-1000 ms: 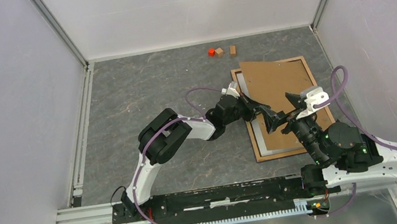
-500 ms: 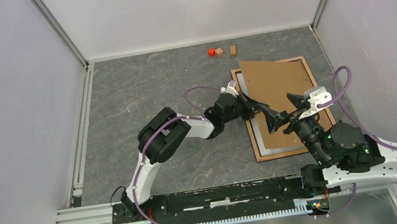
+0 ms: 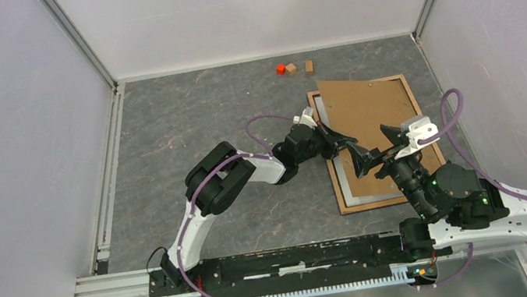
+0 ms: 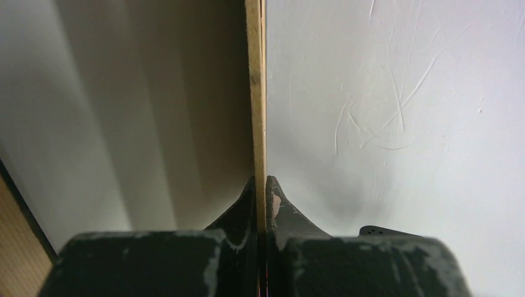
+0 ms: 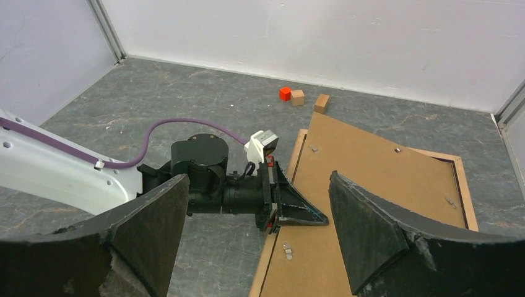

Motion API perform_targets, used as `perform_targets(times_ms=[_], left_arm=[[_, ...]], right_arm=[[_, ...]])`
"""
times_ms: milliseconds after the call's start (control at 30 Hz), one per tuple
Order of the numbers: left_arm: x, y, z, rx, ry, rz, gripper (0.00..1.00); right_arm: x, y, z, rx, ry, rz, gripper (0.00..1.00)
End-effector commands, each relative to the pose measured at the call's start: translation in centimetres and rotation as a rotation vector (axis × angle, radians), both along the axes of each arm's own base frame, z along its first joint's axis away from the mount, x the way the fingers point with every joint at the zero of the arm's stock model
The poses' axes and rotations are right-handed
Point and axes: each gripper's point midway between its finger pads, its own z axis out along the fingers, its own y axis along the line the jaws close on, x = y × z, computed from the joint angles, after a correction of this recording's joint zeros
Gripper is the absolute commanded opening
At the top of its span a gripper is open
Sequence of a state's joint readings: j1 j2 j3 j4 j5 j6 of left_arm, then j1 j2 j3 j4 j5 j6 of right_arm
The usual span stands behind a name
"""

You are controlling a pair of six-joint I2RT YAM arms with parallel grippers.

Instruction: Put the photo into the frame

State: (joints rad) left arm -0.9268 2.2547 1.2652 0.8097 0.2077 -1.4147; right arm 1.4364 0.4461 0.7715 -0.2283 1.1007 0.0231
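A thin-railed rectangular light-wood picture frame (image 3: 367, 205) lies flat on the grey table, toward its far right corner. A plain brown backing board (image 3: 364, 106) sits askew over it. The left jaws are pressed together on the board's left edge. The right jaws are spread wide above the frame's near end, gripping nothing. A pale sheet (image 3: 369, 188) shows inside the frame; no beach print is visible.

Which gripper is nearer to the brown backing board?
Left. The left gripper is shut on the backing board, pinching its left edge. The right gripper hangs open above the board's near part, apparently not touching it.
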Motion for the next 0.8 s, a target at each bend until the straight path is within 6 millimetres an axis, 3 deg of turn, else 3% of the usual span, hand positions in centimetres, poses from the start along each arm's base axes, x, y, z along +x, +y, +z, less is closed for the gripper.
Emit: perform_targets(times_ms=[0,467,533,600,767], left_arm=[[1.7,-0.5,3.0,-0.066,-0.131,0.036,0.02],[1.8,-0.3,1.6,-0.047,-0.122,0.025,0.04],[1.6,-0.5,1.5,-0.052,-0.105,0.014,0.13],[1.3,-0.5,1.3,-0.035,-0.077,0.001,0.30],[1.0,1.0,0.9,0.188,-0.072,0.022,0.54]], right_arm=[[0.0,-0.2,0.4,0.033,0.004,-0.006,0.88],[-0.1,-0.1,0.1,0.035,0.011,-0.002,0.88],[-0.1,0.0,0.0,0.037,0.013,-0.003,0.88],[-0.1,0.0,0.1,0.041,0.014,-0.001,0.88],[-0.1,0.1,-0.1,0.051,0.012,0.001,0.88]])
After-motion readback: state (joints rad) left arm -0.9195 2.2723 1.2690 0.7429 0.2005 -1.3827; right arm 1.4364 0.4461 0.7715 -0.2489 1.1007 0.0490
